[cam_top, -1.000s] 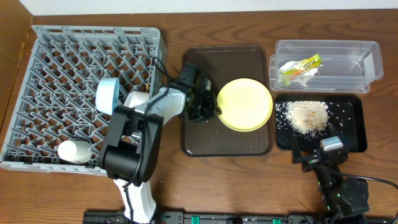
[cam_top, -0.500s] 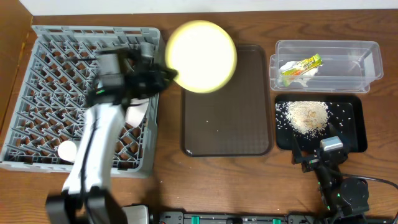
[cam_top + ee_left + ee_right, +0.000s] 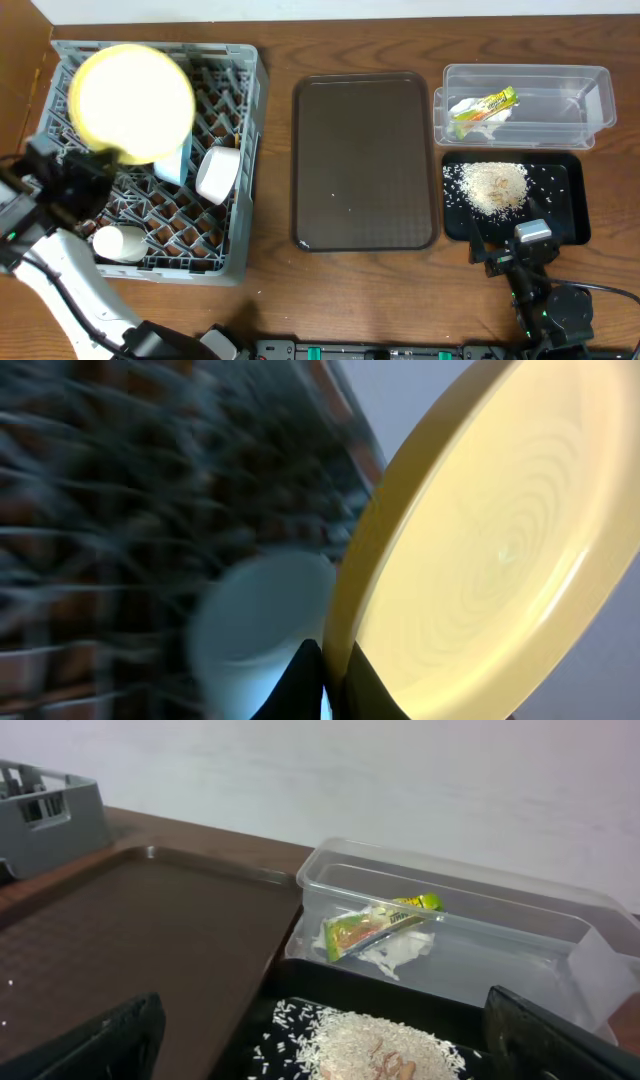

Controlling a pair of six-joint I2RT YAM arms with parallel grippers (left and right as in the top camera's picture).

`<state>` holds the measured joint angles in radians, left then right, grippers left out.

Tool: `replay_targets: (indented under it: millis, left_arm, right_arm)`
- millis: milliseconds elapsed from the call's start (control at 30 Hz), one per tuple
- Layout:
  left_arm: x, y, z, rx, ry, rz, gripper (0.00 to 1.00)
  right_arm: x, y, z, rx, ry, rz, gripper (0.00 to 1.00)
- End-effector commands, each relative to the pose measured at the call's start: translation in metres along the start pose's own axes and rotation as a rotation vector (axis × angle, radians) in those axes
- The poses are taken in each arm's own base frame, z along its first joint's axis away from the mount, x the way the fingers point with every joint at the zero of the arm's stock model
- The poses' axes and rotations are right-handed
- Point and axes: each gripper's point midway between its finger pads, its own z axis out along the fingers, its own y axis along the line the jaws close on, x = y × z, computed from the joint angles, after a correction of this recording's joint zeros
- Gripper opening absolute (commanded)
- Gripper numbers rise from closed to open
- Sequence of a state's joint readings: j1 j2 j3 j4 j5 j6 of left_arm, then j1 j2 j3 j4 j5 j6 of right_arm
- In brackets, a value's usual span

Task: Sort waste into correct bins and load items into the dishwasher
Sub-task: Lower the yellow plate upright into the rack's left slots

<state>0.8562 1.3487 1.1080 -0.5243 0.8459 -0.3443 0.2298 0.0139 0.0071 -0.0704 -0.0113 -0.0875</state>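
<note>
- Carried, since half a second ago, from beside the 11 o'clock corner of the large dark brown rectangular serving tray [image 3: 365,160] to above the 11 o'clock part of the large square grey plastic peg rack [image 3: 230,50]: the round pale yellow plate [image 3: 132,102].
- Swung out with it to the 9 o'clock edge of the overhead view: the left arm.
- Pinched at the plate's lower rim by the left hand [image 3: 328,680], fingers closed tight on the edge; held raised over the pegs, face turned up.
- Under the plate's 5 o'clock edge, lodged in the rack: a smaller light blue bowl [image 3: 172,166], blurred in the left wrist view.
- At 3 o'clock of that bowl, on its side: a small white bowl [image 3: 218,173]; touching it or not, cannot tell.
- Toward 7 o'clock in the rack: another white rounded vessel [image 3: 120,243].
- Mid wooden surface [image 3: 330,290]: the serving tray, bearing a few pale specks.
- At 2 o'clock: a clear plastic rectangular tub [image 3: 525,70] holding the crumpled green-yellow-orange wrapper [image 3: 484,104] with its white paper scrap.
- At 4 o'clock, just beside the tub: a shallow flat black rectangular tray [image 3: 572,225] carrying the heap of beige rice-like grains [image 3: 492,185], loose grains scattered round it.
- Low at 5 o'clock: the right hand [image 3: 320,1020], fingers spread wide, gripping nothing, facing tray and tub.
</note>
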Motion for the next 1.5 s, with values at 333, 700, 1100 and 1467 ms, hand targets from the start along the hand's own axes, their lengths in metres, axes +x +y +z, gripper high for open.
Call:
replay_targets:
  millis: [333, 700, 1100, 1467]
  left_arm:
    - [-0.027, 0.063, -0.042, -0.436, -0.193, 0.067, 0.08]
    - [-0.037, 0.072, -0.065, -0.582, -0.247, 0.204, 0.07]
    - [0.012, 0.077, -0.054, -0.521, -0.129, -0.193, 0.53]
    - [0.002, 0.115, -0.005, -0.497, -0.097, -0.465, 0.64]
  right_arm:
    - [0.002, -0.001, 0.0, 0.002, 0.004, 0.005, 0.99]
    - [0.001, -0.001, 0.0, 0.002, 0.004, 0.005, 0.99]
    - [0.002, -0.001, 0.0, 0.002, 0.004, 0.005, 0.99]
    - [0.002, -0.001, 0.0, 0.002, 0.004, 0.005, 0.99]
